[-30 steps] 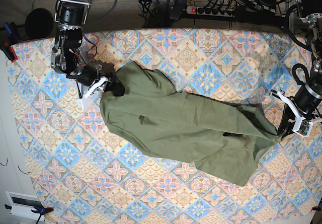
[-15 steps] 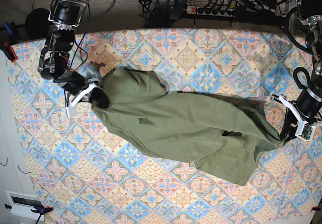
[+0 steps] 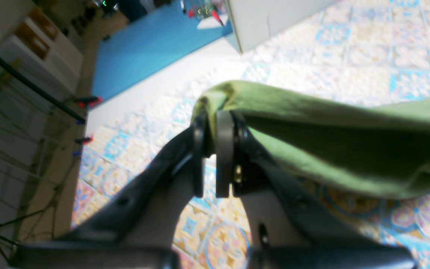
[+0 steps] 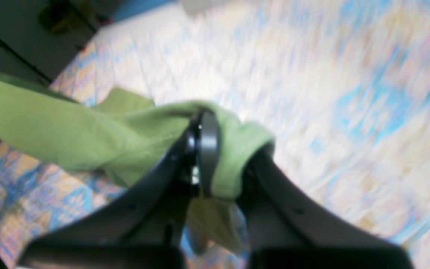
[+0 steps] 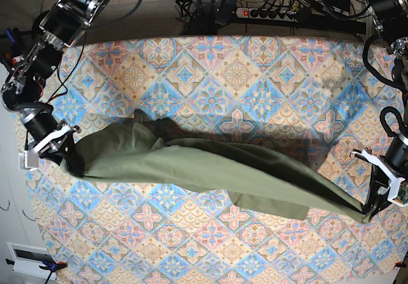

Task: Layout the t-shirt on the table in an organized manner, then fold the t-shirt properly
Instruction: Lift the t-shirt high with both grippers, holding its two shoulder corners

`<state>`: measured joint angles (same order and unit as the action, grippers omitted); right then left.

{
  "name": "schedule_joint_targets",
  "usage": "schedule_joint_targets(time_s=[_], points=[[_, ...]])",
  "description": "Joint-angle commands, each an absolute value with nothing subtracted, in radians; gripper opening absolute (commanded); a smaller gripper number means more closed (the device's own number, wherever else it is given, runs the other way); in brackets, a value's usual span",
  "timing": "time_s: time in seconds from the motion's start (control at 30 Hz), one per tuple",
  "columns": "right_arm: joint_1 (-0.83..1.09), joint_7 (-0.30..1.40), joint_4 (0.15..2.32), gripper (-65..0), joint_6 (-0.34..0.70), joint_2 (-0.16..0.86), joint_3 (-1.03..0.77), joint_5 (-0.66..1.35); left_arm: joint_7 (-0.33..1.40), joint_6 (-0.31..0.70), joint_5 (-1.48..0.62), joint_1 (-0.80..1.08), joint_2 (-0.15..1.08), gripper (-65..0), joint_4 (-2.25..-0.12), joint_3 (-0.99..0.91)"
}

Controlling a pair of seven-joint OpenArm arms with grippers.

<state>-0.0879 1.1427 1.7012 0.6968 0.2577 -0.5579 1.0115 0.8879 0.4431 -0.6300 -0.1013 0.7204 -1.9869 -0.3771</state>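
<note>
The left gripper point(image 3: 215, 153) is clamped on a bunched edge of the t-shirt point(image 3: 334, 142), its jaws nearly meeting with a fold of olive cloth pinched between them. The right gripper point(image 4: 203, 149) is likewise closed on cloth, a lump of shirt wrapped over one jaw (this wrist view is smeared, so which part of the garment it holds cannot be told).

Outward from both grips, in the base view the t-shirt point(image 5: 210, 169) hangs as a long, loosely folded sheet slung across the table point(image 5: 242, 67), from the right gripper point(image 5: 64, 149) near one side edge to the left gripper point(image 5: 376, 202) near the other. The middle seems to sag onto or just above the patterned cloth, and a hump of fabric rises near the right gripper's end.

Risks, as I judge them:
- The shirt is a loosely folded sheet rather than a spread one; lowering it as it is would lay it twisted and doubled, not flat, because each grip appears to hold a bunch rather than a single corner.
- Pulling further apart could slip the cloth out of a pinch, most likely on the left, where little fabric shows past the jaws.
- Both grippers sit close to the table's edges, so a dropped end could trail over the side.
</note>
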Motion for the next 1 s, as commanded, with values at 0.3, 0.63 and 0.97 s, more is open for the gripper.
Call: schedule_joint_targets(time_s=[0.3,0.63,0.97], points=[[-0.343,1.107,1.584,-64.2,0.698,0.355,-0.567,1.041,0.855,0.432,-0.634,-0.277,0.743,-65.0,-1.980,-0.321],[-0.627,1.101,1.334,-64.2,0.698,0.410,-0.565,1.036,0.857,0.432,-0.625,-0.506,0.651,-65.0,-1.778,-0.185],[-0.888,1.064,1.165,-64.2,0.698,0.476,-0.484,1.015,0.857,0.432,-0.608,-0.684,0.619,-65.0,-1.721,-0.093]])
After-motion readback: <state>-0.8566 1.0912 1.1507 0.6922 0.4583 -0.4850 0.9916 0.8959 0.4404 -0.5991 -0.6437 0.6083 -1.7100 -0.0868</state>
